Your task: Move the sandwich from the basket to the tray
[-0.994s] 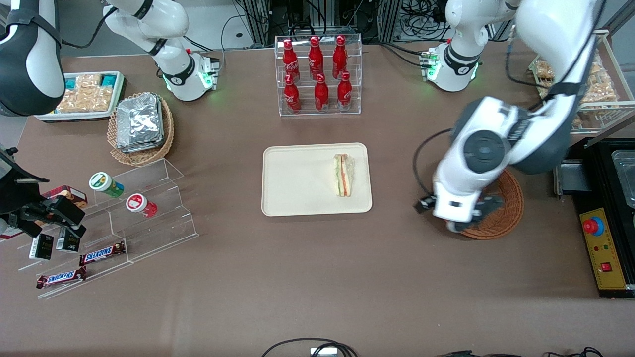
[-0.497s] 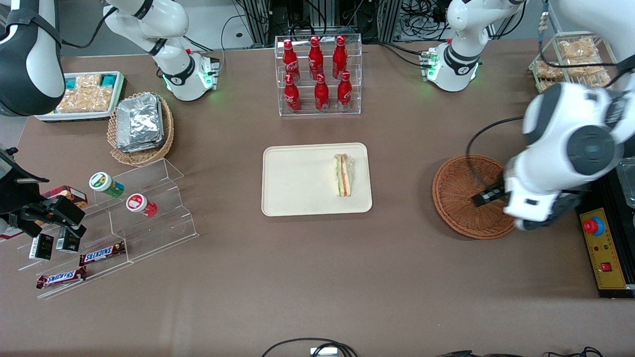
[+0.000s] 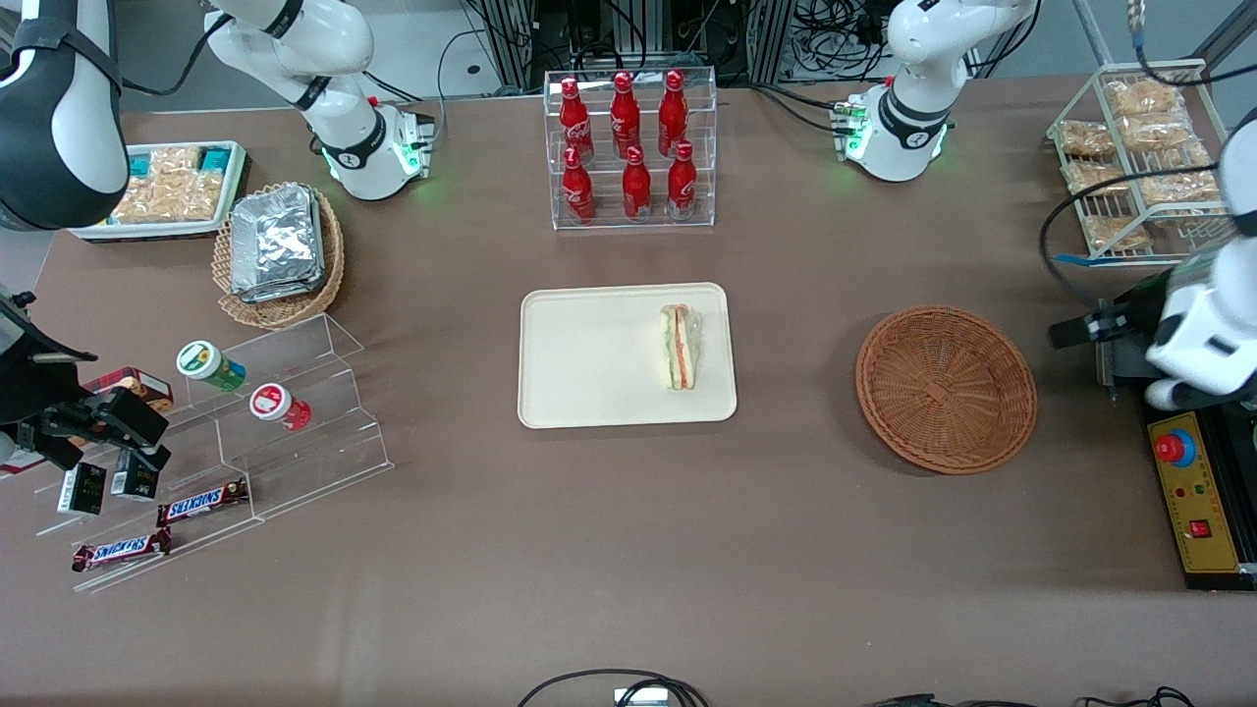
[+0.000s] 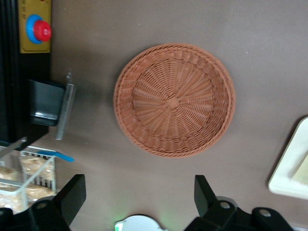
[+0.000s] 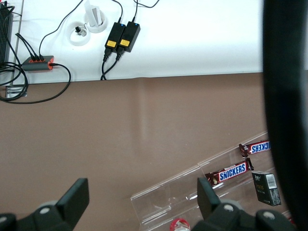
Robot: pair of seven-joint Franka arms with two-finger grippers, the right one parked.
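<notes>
Sandwich delivered, claw clear of the basket

The claw [image 4: 139, 192] hangs open and empty, high above the bench [image 3: 628, 550] at the working arm's end, near the control box with the red button [image 3: 1175, 448]. Just beside it lies the basket [image 3: 946, 389], with nothing in it. Well apart, toward the middle of the bench, the sandwich [image 3: 680, 346] lies on the tray [image 3: 589, 358], near the tray's basket-side edge. The placing looks done; nothing appears left to move.
</notes>
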